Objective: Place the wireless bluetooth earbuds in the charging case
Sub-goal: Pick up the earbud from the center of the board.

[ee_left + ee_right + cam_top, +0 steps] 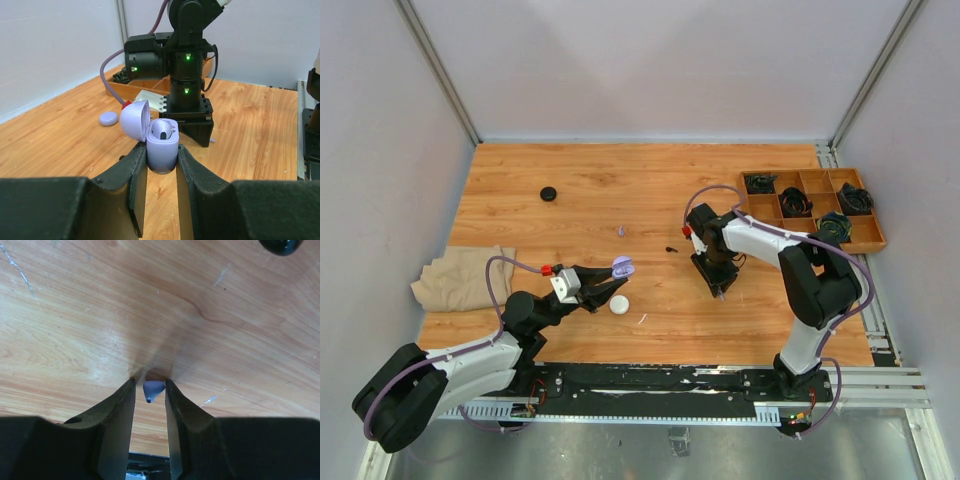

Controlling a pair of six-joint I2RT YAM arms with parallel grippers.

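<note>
Left fingers [137, 172] clamp the lavender charging case [162, 150] by its base, raised off the table [570, 170], its lid swung open (a seated earbud [163, 131] already fills one well). Right fingers [121, 412] point down at the table, drawn close on either side of a loose lavender earbud [153, 389] lying between their tips. They do not pinch it yet. A black earbud [672, 249] lies nearby.
</note>
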